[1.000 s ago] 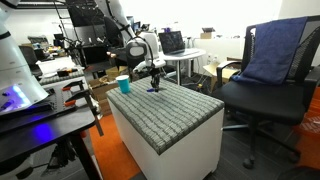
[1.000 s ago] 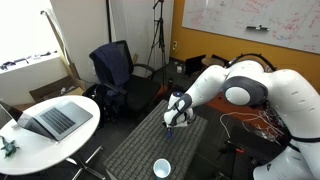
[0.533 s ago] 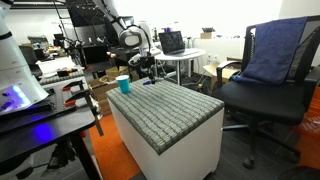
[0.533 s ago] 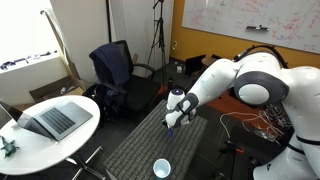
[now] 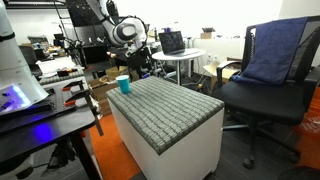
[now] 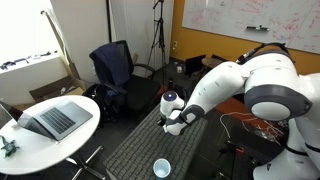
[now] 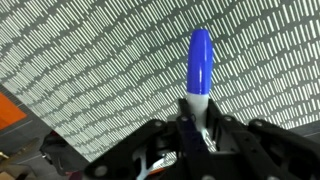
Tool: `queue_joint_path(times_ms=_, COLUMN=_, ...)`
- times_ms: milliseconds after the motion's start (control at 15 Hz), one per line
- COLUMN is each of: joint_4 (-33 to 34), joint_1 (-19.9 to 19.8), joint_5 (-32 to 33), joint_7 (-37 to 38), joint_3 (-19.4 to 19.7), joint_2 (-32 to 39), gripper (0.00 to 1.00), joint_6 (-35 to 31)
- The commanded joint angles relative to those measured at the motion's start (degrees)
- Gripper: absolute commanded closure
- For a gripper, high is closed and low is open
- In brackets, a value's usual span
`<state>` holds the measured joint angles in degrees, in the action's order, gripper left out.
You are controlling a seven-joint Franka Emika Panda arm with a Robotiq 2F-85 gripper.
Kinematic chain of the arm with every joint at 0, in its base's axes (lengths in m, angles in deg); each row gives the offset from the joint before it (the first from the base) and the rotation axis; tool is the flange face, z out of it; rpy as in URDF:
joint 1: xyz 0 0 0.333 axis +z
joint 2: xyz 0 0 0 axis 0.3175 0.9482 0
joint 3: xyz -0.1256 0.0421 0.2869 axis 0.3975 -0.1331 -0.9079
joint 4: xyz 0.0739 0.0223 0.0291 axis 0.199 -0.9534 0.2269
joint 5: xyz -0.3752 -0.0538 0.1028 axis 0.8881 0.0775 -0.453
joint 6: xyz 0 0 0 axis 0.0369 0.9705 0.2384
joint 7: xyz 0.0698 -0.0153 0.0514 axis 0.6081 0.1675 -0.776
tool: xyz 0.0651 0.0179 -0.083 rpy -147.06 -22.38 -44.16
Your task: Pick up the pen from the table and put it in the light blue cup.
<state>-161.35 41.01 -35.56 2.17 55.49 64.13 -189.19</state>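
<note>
Pickup part looks done: the end effector (image 7: 196,118) is clamped on the pen (image 7: 200,60), holding it above the tabletop (image 5: 172,106). What's left is carrying it to the light blue cup (image 5: 123,85) and dropping it in.

Legible text: none. On the whiteboard (image 6: 255,20), well beyond the gripper (image 6: 172,122) jaws: handwriting, too small to read. On the pen (image 7: 200,60), between the jaws: no readable marking.

The light blue cup (image 5: 123,85) stands near the edge of the table (image 5: 175,112), the pen (image 7: 200,58) in the hand (image 7: 197,113) above.
</note>
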Motion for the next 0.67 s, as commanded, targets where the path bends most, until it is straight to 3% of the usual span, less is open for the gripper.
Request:
queue_joint_path(times_ms=0, joint_4=-1.23, joint_1=5.83, joint_5=5.11, joint_7=4.51, joint_3=4.16, joint_2=-1.82, gripper=0.95, joint_6=0.96)
queue_joint_path(times_ms=333, joint_4=-1.37, joint_1=10.87, joint_5=10.62, joint_7=7.56, joint_3=6.81, joint_2=-2.01, gripper=0.95, joint_6=0.54)
queue_joint_path(times_ms=600, joint_4=-0.89, joint_1=12.15, joint_5=12.79, joint_7=7.17, joint_3=6.63, joint_2=-1.95, gripper=0.95, joint_6=0.71)
